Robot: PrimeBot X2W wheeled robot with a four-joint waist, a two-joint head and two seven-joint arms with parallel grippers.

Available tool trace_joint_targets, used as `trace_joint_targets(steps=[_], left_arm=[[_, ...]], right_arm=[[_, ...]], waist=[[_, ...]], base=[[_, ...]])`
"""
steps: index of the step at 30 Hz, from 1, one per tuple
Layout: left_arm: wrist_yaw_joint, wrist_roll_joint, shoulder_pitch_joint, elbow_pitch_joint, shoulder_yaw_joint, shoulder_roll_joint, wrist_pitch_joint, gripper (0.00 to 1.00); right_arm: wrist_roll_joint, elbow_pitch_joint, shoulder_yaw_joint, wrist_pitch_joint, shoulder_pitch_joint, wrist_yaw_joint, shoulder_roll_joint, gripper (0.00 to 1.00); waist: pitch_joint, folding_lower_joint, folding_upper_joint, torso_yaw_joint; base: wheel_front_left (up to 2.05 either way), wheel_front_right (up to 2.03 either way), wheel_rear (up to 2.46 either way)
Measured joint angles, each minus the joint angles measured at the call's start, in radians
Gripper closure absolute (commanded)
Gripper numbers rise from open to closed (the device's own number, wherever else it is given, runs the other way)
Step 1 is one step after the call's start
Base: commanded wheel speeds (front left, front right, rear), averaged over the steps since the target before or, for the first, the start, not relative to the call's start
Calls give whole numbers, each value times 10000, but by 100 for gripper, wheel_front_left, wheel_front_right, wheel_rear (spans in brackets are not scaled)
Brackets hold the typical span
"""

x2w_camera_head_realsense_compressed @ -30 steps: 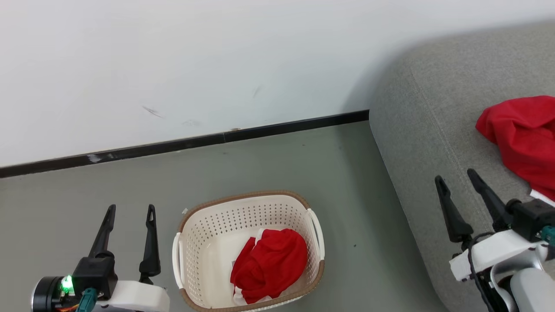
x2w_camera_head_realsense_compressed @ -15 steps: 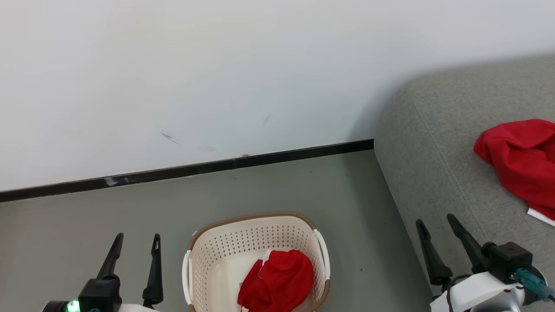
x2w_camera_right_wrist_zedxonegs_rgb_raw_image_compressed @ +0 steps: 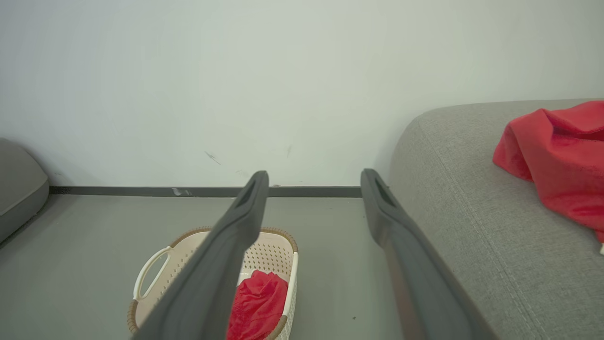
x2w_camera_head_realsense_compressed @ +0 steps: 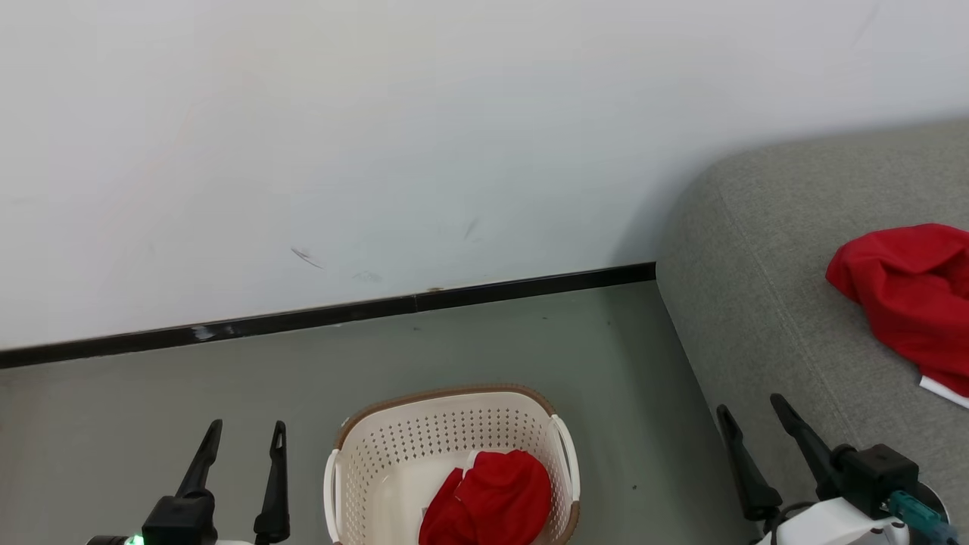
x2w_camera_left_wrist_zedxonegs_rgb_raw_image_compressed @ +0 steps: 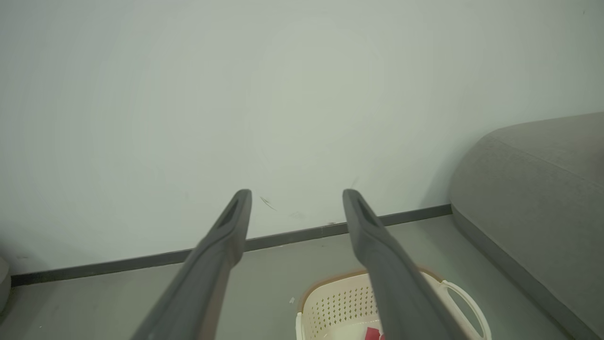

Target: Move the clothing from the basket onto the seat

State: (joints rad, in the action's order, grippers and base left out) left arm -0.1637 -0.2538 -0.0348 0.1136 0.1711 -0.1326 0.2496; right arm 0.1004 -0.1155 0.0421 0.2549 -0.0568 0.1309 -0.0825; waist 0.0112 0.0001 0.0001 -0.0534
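**A:** What is the setting?

**B:** A pale wall (x2w_camera_head_realsense_compressed: 378, 151) meets a grey-green floor (x2w_camera_head_realsense_compressed: 492, 341) along a dark skirting strip (x2w_camera_head_realsense_compressed: 341, 314).

**A:** Start at the left.

**B:** In the head view the left gripper (x2w_camera_head_realsense_compressed: 248, 425) sits at the lower left above the floor. Its fingers are well parted with nothing between them. To its right the basket (x2w_camera_head_realsense_compressed: 447, 395) stands on the floor, and a bundled red garment (x2w_camera_head_realsense_compressed: 500, 496) lies inside against its right-hand wall.

**A:** And further right?

**B:** Bare floor, then the seat (x2w_camera_head_realsense_compressed: 757, 303), clear of the basket. The right gripper (x2w_camera_head_realsense_compressed: 750, 405) hovers in front of the seat's left edge, jaws wide and empty. A spread red garment (x2w_camera_head_realsense_compressed: 908, 295) lies on top of the seat at the far right, with a white hem at its lower edge.

**A:** What do the wrist cameras add?

**B:** The left wrist view catches a sliver of red inside the basket beside its own finger (x2w_camera_left_wrist_zedxonegs_rgb_raw_image_compressed: 377, 255), plus one white handle (x2w_camera_left_wrist_zedxonegs_rgb_raw_image_compressed: 465, 302) and the seat's side. The right wrist view takes in the bundle itself, the garment on the seat, and a rounded grey cushion corner (x2w_camera_right_wrist_zedxonegs_rgb_raw_image_compressed: 19, 189) at its far left.
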Motion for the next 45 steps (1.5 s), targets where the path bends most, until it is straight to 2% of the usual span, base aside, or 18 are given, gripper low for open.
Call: trace_joint_targets(steps=[12,20,31,45], left_arm=[[10,38,-136,-105,-203,-31,0,0],[272,236,58,144,10,-267,0,0],[888,719,1334,892,943,-286,-215,0],[1668,1302,3107,2157,2272,305,-727,0]], right_arm=[[-176,280,29,0,-70,-2,104,0],[-205,579,182,0,-37,-2,113,0],[-196,1087,19,0,41,0,-19,0],[-136,1678,-677,0,-80,0,-100,0]], waist=[[-169,-1,0,105],[-460,-1,0,101],[-1156,0,0,-47],[-2334,0,0,-470]], base=[[0,0,0],[0,0,0],[0,0,0],[0,0,0]])
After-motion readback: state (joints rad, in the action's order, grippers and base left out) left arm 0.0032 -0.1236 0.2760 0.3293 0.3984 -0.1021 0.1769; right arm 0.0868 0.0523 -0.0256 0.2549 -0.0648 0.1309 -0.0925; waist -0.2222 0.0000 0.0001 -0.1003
